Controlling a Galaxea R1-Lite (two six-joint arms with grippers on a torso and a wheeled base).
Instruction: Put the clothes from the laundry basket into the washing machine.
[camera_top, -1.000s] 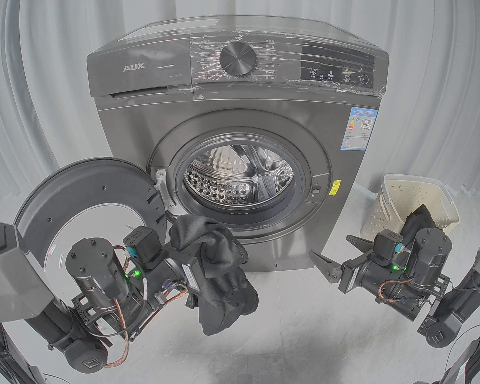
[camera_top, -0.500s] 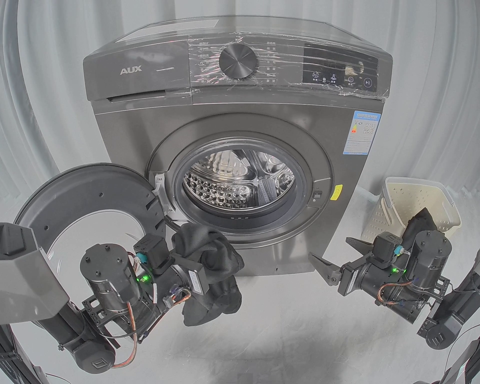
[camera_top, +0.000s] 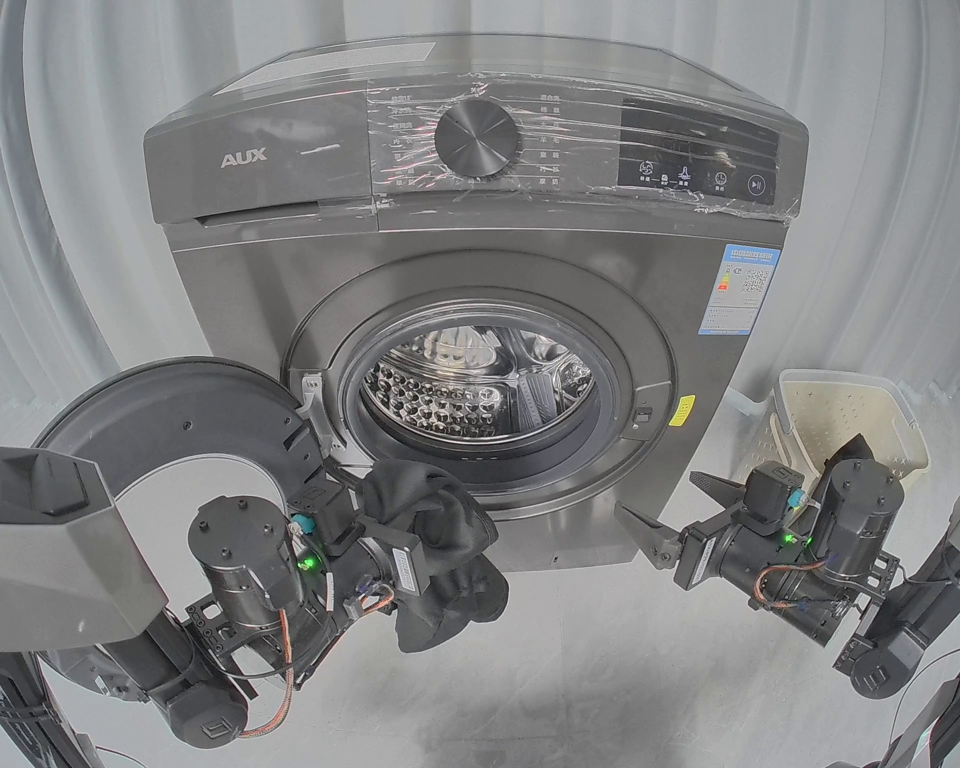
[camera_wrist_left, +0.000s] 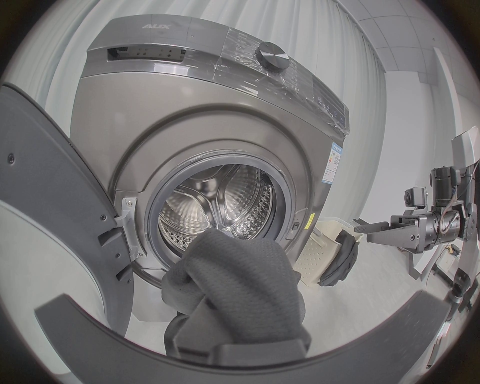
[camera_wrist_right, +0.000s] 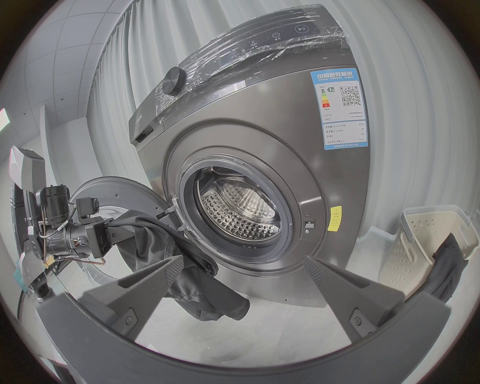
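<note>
Curtains are hung behind the washing machine. Dark clothes are clamped by the left gripper; the right gripper is spread wide.

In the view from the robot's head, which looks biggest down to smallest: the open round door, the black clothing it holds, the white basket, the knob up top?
1. open door
2 and 3. dark garment and laundry basket look about alike; the garment is nearer the camera, so I won't rank them.
4. dial
</note>
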